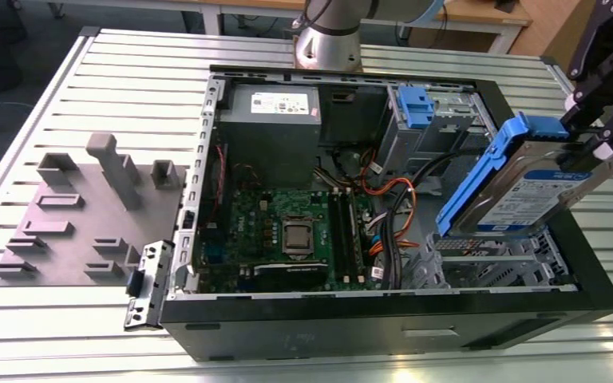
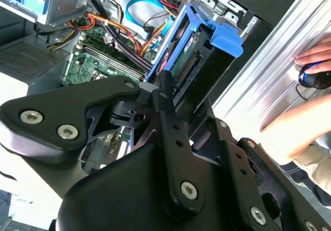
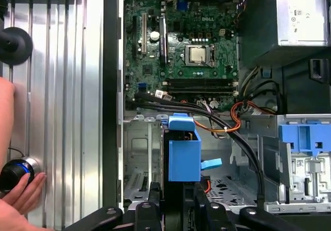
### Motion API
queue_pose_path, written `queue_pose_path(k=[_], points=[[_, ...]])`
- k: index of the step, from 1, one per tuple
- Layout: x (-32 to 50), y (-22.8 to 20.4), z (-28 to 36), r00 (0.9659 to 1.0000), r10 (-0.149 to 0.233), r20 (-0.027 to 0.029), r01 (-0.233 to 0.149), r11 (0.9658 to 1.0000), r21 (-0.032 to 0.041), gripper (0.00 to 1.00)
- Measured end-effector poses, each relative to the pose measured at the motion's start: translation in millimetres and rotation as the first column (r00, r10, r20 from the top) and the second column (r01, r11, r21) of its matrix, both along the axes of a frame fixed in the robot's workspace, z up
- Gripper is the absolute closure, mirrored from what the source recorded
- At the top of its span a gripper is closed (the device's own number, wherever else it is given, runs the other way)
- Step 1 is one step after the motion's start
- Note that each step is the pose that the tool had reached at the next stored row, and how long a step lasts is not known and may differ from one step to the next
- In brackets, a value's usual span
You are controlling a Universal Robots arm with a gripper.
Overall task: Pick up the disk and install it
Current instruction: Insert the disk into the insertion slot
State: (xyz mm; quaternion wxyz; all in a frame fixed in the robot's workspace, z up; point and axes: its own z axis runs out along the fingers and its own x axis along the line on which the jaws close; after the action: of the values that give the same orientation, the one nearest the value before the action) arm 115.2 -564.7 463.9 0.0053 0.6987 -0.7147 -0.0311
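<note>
The disk [image 1: 528,191], a silver drive with a blue-and-white label in a blue carrier, hangs tilted over the open computer case [image 1: 392,319], above the metal drive cage [image 1: 498,267] at the exterior view's right. My gripper [image 1: 596,145] is shut on its upper end. In the second wrist view the black fingers [image 2: 165,99] clamp the disk [image 2: 189,55], its blue end tab pointing away. In the first wrist view the disk [image 3: 183,153] is seen end-on, with the gripper [image 3: 178,213] around it and the drive cage [image 3: 142,153] beneath.
Inside the case lie the green motherboard [image 1: 285,231], a grey power-supply box [image 1: 269,120], cables [image 1: 386,207] and a bare blue bracket [image 1: 413,108]. A grey fixture plate [image 1: 83,215] sits at the exterior view's left. A person's hand [image 3: 18,195] rests on a round button beside the case.
</note>
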Motion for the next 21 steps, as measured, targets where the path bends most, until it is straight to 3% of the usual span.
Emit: queue_pose_path(k=[5,11,21], points=[[1.3,-1.7,-5.4,1.0,0.0,-0.0004,0.0,1.0,-0.0001,0.65],[2.1,-7.1,-10.2,1.0,0.0,-0.0006,0.0,1.0,0.0005,0.65],[2.1,-7.3,-15.3,1.0,0.0,-0.0006,0.0,1.0,-0.0001,0.65]])
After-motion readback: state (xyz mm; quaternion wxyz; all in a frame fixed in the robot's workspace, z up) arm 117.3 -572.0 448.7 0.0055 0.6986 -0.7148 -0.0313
